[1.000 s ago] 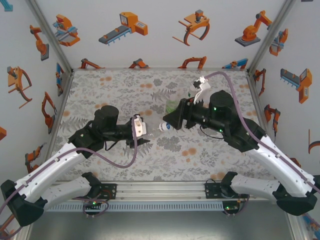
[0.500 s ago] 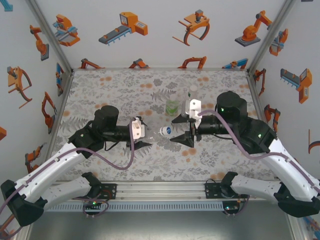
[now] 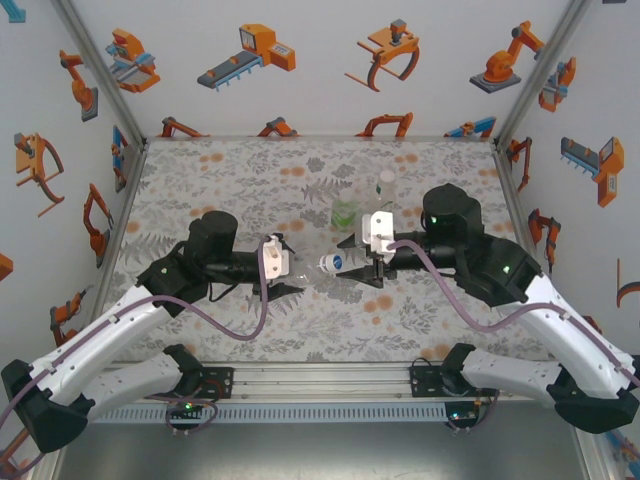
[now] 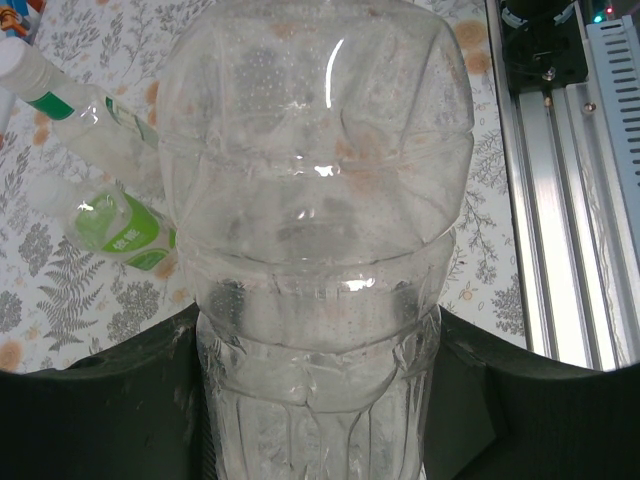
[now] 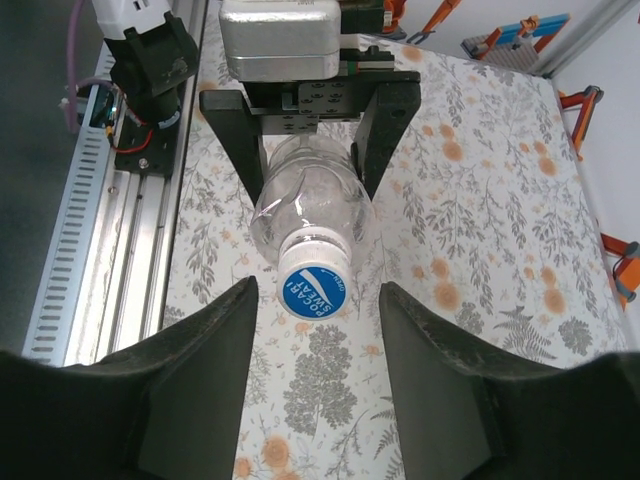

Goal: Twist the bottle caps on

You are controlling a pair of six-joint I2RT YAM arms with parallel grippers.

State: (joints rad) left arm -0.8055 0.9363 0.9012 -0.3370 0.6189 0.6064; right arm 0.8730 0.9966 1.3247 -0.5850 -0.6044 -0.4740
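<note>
Three bottles, one held on its side between two pincers.

Counted from above, three bottles: a short clear bottle (image 3: 308, 266), a green bottle (image 3: 345, 212), a taller clear bottle (image 3: 385, 192). Of caps, two made out: a blue-topped white cap (image 3: 331, 262) and a white cap (image 3: 386, 178); top of the green bottle too small to judge. Short clear bottle clamped by its body in the left pincer (image 3: 290, 266), on its side above the middle of the desk (image 3: 200, 170), neck to the right; not touching the desk. Blue-topped white cap on that neck, between the fingers (image 5: 210, 380) of the right pincer (image 3: 352, 260), spread apart with a gap on either side of the cap. Farther back, just beyond the right pincer, green bottle and taller clear bottle upright and near each other, the taller to the right, white cap on top.
</note>
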